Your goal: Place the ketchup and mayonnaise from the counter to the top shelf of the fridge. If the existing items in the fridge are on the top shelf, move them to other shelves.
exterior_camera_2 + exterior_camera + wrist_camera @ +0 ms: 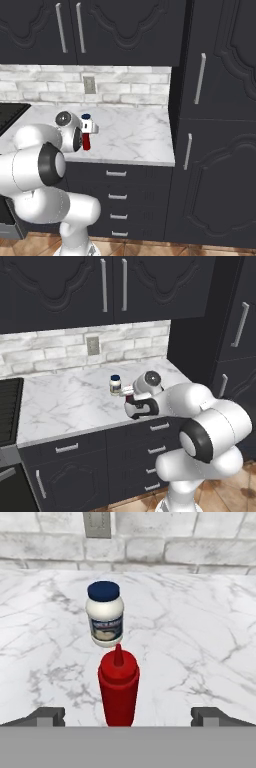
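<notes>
My gripper [127,716] is hanging wide open, jaws gripping nothing; the ketchup [118,688] is standing upright on the counter [200,642] between my fingertips [47,716]; the mayonnaise [104,613] is sitting just behind it.

You had nothing legible to read here. The mayonnaise [104,614] carried a pale label with a dark band of print across it, but the lettering was too blurred to make out. The ketchup [118,686] showed no writing.
</notes>
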